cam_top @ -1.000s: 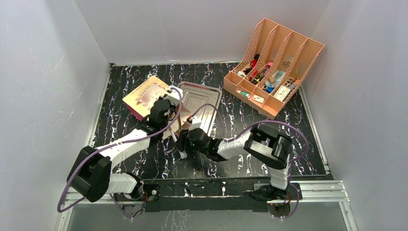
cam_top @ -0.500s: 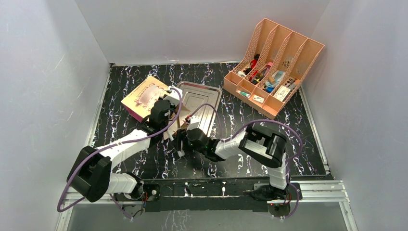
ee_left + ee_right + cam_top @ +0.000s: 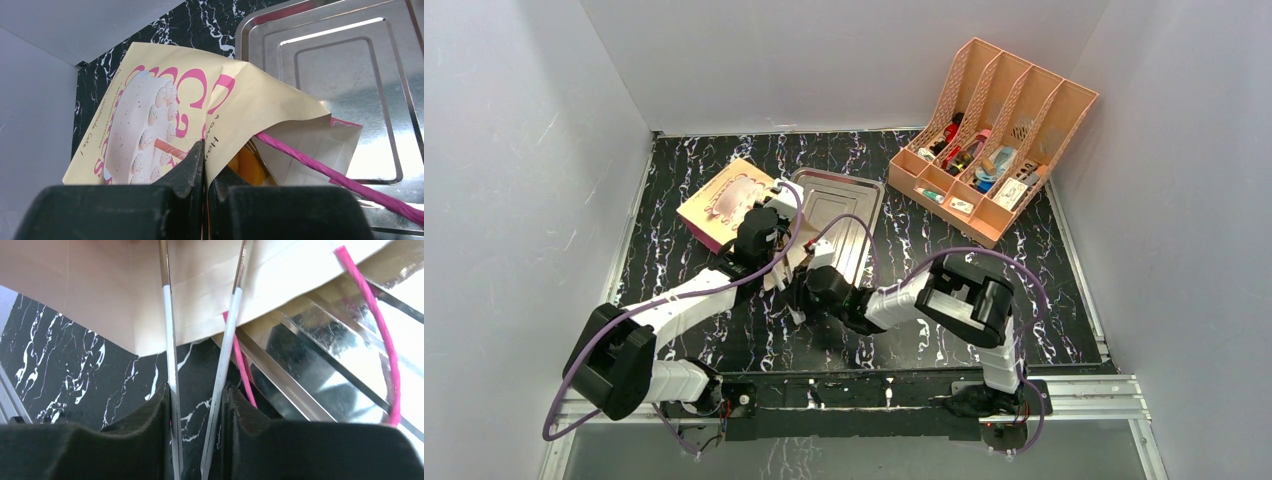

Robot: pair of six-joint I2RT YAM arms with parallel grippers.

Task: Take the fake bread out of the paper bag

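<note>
I am pinching the upper lip of the paper bag (image 3: pixel 165 100) flat between the fingers of my left gripper (image 3: pixel 204 150), which are pressed fully together on the paper and lifting the mouth into a tent. My right gripper (image 3: pixel 197 395) is standing narrow, its fingers squeezing the two arms of a pair of metal tongs (image 3: pixel 169 340), whose far ends are reaching under the bag's edge; I cannot tell whether they are touching anything inside. The fake bread (image 3: pixel 246 162) is sitting inside the bag, showing only as an orange glow just behind my left fingers. Compared with a second ago, my right arm is lying further left, its wrist closer to the bag's mouth, while the left arm and bag are sitting much as they were. The bag is lying on its side on the black marbled table (image 3: pixel 1064 300), its mouth overlapping the near left rim of a metal tray (image 3: pixel 325 65). A pink cord handle (image 3: pixel 320 167) is trailing across the opening. A peach file rack (image 3: pixel 994 140) is standing well apart at the far right.
</note>
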